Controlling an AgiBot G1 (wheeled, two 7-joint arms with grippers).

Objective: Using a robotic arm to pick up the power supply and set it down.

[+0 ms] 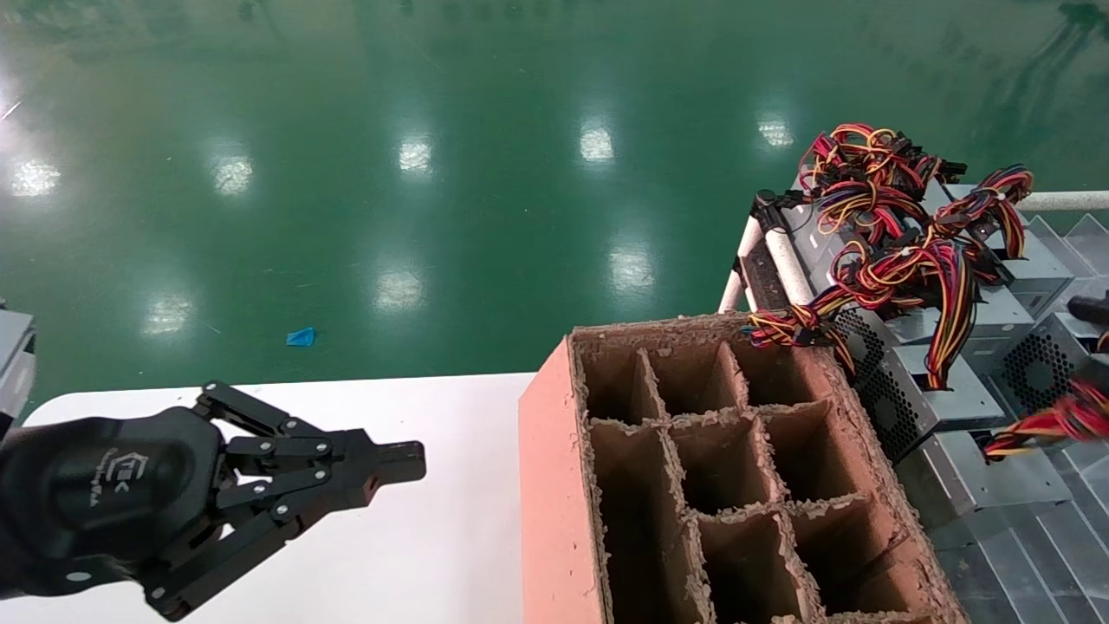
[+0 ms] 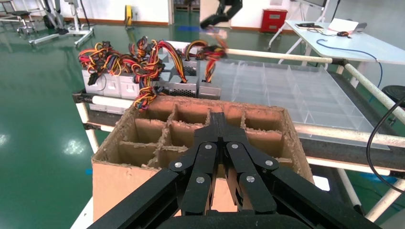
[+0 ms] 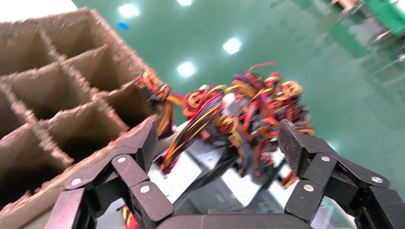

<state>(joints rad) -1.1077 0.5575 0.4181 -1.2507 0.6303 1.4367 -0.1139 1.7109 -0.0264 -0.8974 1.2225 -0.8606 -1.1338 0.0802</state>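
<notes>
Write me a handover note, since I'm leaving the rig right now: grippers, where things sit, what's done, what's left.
Left gripper: shut, empty, parked over the white table.
Right gripper: open, empty, above the power supplies on the rack beside the cardboard box.
Done: a power supply set down on the rack and let go; every compartment in view holds nothing.
Left: nothing more for that power supply.

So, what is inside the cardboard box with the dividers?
The cardboard box shows only bare compartments; no power supply sits inside. One wire bundle hangs over its far corner. The deep bottoms of the cells stay in shadow.
</notes>
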